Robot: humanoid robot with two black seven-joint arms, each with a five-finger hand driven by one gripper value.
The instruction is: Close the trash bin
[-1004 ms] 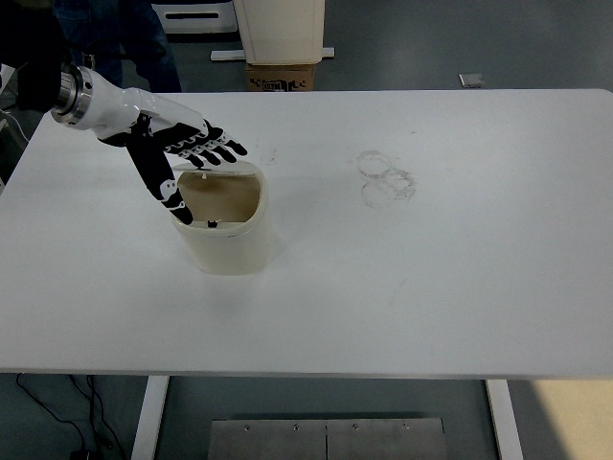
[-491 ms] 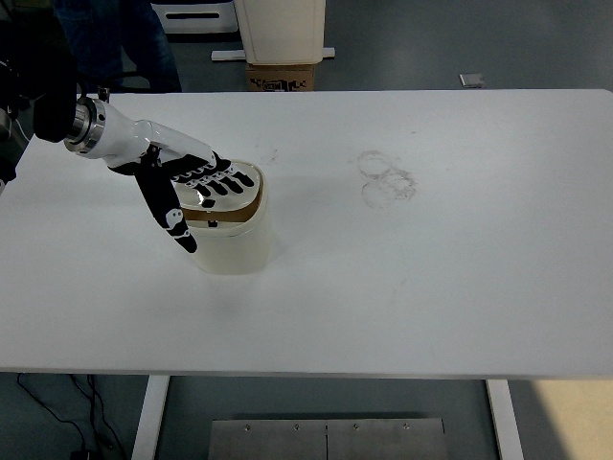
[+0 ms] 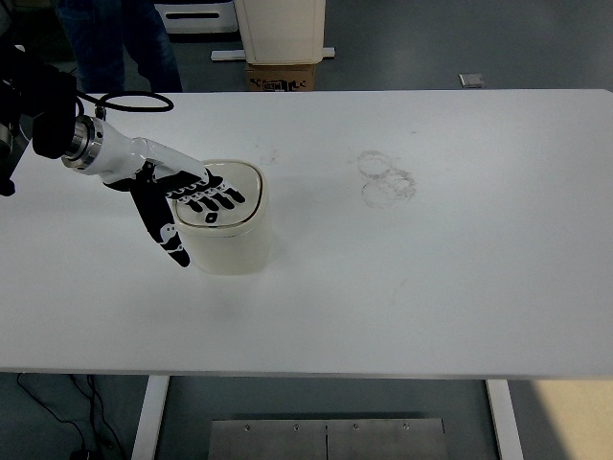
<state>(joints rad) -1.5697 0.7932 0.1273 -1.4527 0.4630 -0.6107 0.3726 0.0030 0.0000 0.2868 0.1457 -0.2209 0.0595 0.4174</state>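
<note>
A cream-white trash bin (image 3: 230, 244) stands on the white table (image 3: 431, 278), left of the middle. Its flat lid (image 3: 241, 179) lies level across the top and no opening shows. My left hand (image 3: 196, 199) comes in from the left edge and lies flat on the lid, fingers spread, thumb hanging down past the bin's left side. It holds nothing. My right arm is out of view.
Faint ring stains (image 3: 386, 179) mark the table to the right of the bin. A person's legs (image 3: 115, 43) stand beyond the far left corner. A white unit on a cardboard box (image 3: 281, 75) stands on the floor behind the table.
The bin's mouth stood open a second ago, showing a brown inside. My left hand has come down over it, and the lid now lies flat and shut under my fingers.
</note>
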